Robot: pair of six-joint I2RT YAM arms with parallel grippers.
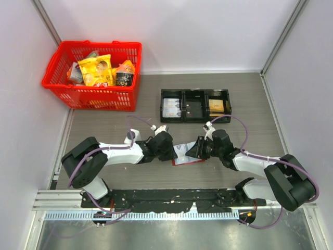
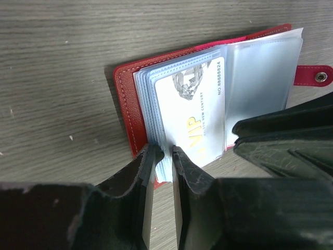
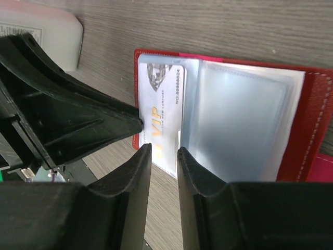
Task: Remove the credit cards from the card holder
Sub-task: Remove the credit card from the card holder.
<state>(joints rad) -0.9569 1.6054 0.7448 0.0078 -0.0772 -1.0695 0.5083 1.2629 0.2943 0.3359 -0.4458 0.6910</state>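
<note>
Top external: card holder [image 1: 188,155] lies spread open on the table between the two arms, on the near side of the black tray [image 1: 195,92]. Left gripper [image 1: 167,147] is at its left edge and right gripper [image 1: 196,150] at its right, both tips down on it. No card is seen loose on the table; the tray contents are too small to identify.

Left wrist: white credit card [image 2: 190,104] printed "VIP" sits inside the top clear sleeve, with the red cover showing beside the stack. The left fingers [image 2: 183,172] are drawn close with a slim gap, and a corner of the sleeve stack sits in that gap. Clamped or only straddling: cannot tell. The right gripper's dark tip rests against the sleeves just beside the card.

Right wrist: same card [image 3: 164,104], in its sleeve on the left page. Sleeves [image 3: 234,120] on the right page look empty from here, though layers may hide more. The right fingers [image 3: 188,172] are close together with the card's lower edge at the gap; a grip cannot be confirmed.

Judgement: very early in the task. The holder is open and steadied, and no cards are visibly out. Left to do: draw this card clear, then go through the remaining sleeves
</note>
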